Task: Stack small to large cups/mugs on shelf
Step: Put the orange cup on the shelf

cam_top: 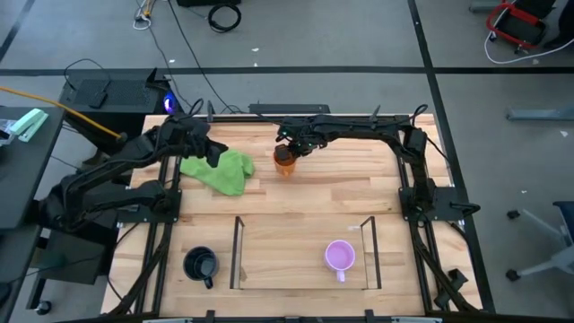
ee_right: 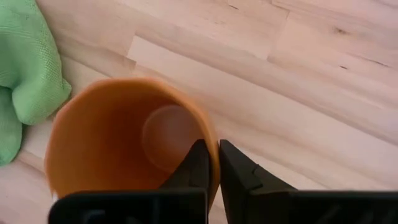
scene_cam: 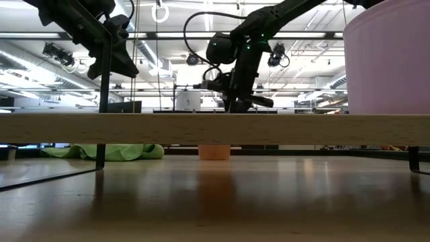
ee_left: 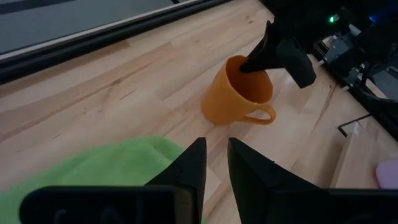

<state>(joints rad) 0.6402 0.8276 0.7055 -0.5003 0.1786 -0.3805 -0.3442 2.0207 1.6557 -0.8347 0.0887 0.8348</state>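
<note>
The orange mug (cam_top: 284, 163) sat at about 12 o'clock on the pale, light-wood table (cam_top: 305, 202), held at its rim by the dark right gripper (ee_right: 211, 165), with the bright green cloth (cam_top: 221, 170) just to its 9 o'clock. The lilac mug (cam_top: 340, 257) stood at 5 o'clock inside the light-wood shelf (cam_top: 296, 235), and the navy-black mug (cam_top: 200, 265) at 7 o'clock. The left gripper (ee_left: 213, 163) was dark too.

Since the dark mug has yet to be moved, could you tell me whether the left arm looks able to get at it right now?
Probably yes. The dark mug stands alone on bare table outside the shelf, on the left arm's side. The left gripper hangs above the green cloth, holding nothing.
</note>
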